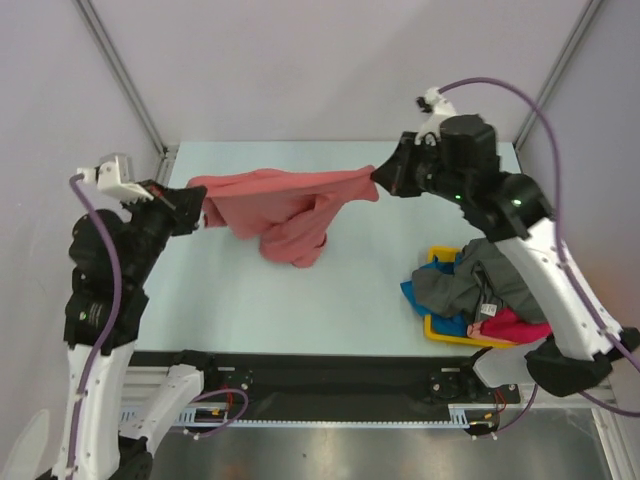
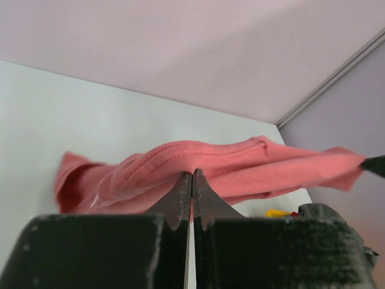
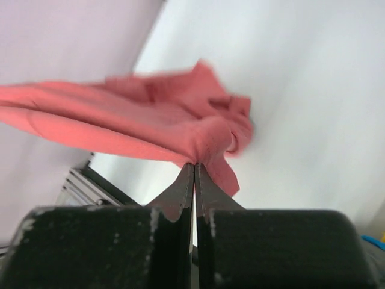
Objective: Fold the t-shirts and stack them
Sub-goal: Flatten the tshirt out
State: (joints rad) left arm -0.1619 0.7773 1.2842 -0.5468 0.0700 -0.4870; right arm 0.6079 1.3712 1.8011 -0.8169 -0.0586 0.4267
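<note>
Salmon-red t-shirt (image 1: 290, 215) sags between left gripper (image 1: 197, 210) and right gripper (image 1: 377, 182), both pinching its edge, so they should draw apart evenly before laying it flat on the table (image 1: 300, 310).

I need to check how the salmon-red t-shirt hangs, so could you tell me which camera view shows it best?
The top external view: the whole salmon-red t-shirt shows, stretched between the left gripper and right gripper, its middle sagging. Each wrist view sees it only edge-on from its own pinch.
</note>
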